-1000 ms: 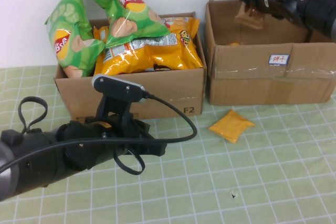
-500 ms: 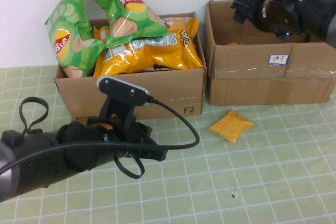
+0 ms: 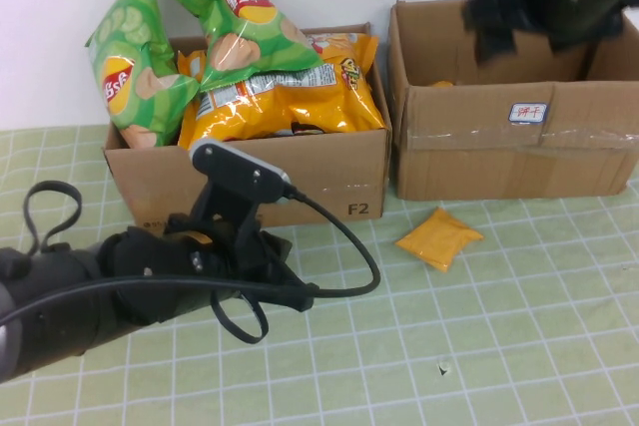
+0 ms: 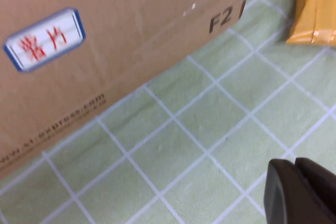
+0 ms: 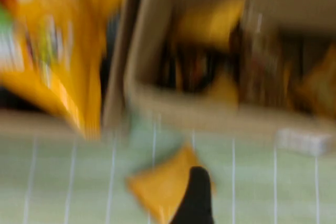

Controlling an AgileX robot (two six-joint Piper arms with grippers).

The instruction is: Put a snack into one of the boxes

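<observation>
A yellow snack packet (image 3: 439, 237) lies on the green checked cloth in front of the right cardboard box (image 3: 469, 152); it also shows in the wrist views (image 4: 315, 9) (image 5: 160, 187). That box holds several yellow and brown packets (image 5: 210, 24). My right gripper (image 3: 494, 25) hovers blurred above the right box's back edge, open, with nothing in it; one dark finger (image 5: 197, 195) shows. My left gripper (image 4: 300, 182) hangs low over the cloth in front of the left box (image 3: 329, 172), shut and empty, well left of the yellow packet.
The left box (image 4: 105, 51) is stuffed with large yellow chip bags (image 3: 290, 92), and two green chip bags (image 3: 135, 62) stick out of its top. A black cable (image 3: 349, 246) loops from the left arm. A wall stands behind both boxes.
The right gripper let go of a tan packet over the right box, then turned and moved along at about the same height. The left arm crept slightly right and forward.
</observation>
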